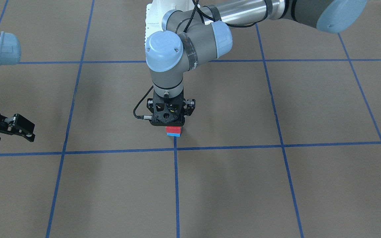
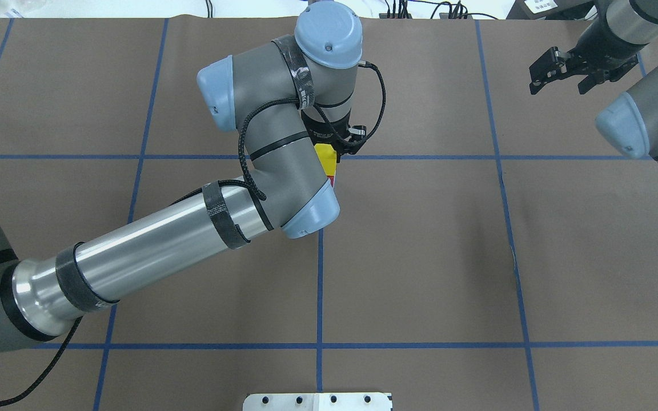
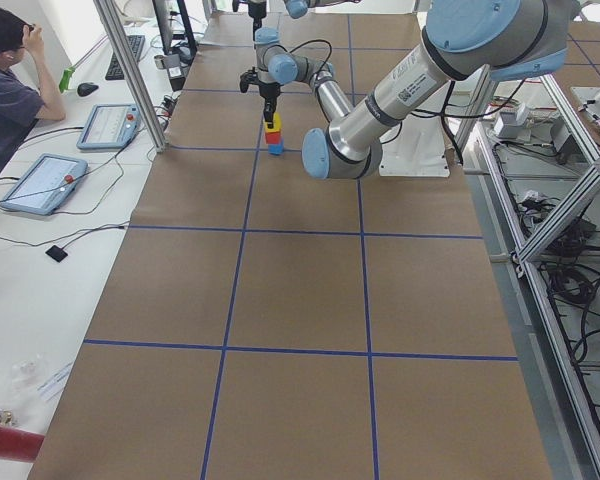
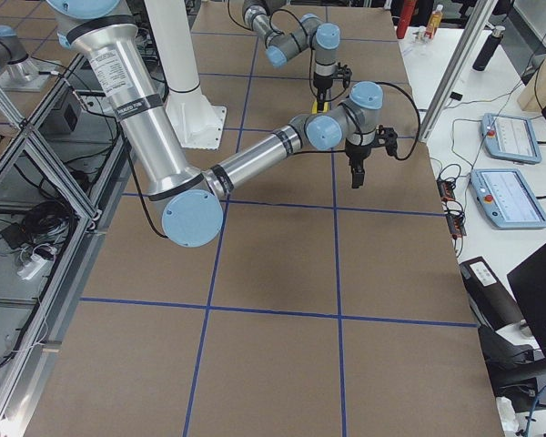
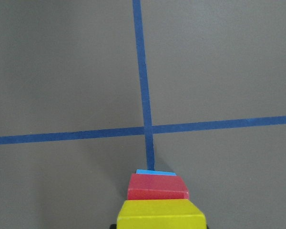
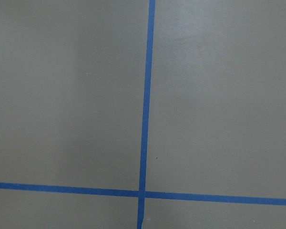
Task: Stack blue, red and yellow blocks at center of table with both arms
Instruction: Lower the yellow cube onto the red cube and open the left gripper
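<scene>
Near a tape crossing at the table's middle, a yellow block (image 5: 161, 214) sits on a red block (image 5: 158, 187), which sits on a blue block (image 5: 156, 172). The red block (image 1: 173, 129) and blue block (image 1: 173, 134) also show in the front view. The stack appears small in the left side view (image 3: 273, 135). My left gripper (image 1: 172, 123) points straight down over the stack and is opening around the yellow block (image 2: 325, 158); its fingertips are hidden. My right gripper (image 2: 557, 87) is open and empty, held far off to the side, also in the front view (image 1: 14, 138).
Blue tape lines (image 1: 176, 185) divide the brown table into squares. My left arm's forearm (image 2: 152, 251) stretches across the near-left table. A white mounting plate (image 2: 317, 401) lies at the near edge. An operator (image 3: 5, 90) and tablets (image 3: 45, 180) are beside the table.
</scene>
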`<state>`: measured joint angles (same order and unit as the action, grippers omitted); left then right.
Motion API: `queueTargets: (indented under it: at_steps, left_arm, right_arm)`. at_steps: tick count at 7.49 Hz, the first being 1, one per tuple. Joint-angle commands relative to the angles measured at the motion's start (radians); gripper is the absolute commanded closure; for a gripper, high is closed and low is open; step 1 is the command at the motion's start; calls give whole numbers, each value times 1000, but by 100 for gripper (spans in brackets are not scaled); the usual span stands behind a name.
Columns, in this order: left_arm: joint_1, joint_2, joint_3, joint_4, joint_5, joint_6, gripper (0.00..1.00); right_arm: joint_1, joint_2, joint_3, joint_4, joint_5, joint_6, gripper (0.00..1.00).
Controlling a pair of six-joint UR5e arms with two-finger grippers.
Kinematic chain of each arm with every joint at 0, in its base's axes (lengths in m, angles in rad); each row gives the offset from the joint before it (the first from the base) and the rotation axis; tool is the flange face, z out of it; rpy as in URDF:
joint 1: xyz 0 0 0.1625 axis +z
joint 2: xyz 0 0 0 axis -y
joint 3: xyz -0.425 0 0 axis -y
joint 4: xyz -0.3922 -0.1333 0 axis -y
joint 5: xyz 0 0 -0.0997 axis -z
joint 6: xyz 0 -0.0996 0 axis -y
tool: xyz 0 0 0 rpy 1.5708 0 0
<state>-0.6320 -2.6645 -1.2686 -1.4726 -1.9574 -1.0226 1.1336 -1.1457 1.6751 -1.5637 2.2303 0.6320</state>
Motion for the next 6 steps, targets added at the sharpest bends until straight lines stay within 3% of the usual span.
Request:
queueTargets:
  at_steps: [1, 2, 4, 6]
  left_arm:
    - [0, 0, 0, -14, 0, -2, 14]
    - [0, 0, 0, -12, 0, -7, 2]
    - [-3, 0, -9, -11, -2, -2, 1]
    - [-58, 15, -160, 61, -26, -2, 1]
  right_arm:
    - [0, 1, 0, 1, -1, 0, 1]
    - [0, 1, 0, 1, 2, 0, 1]
    - [0, 3, 0, 1, 6, 0, 1]
    - [43, 3, 0, -9, 11, -36, 1]
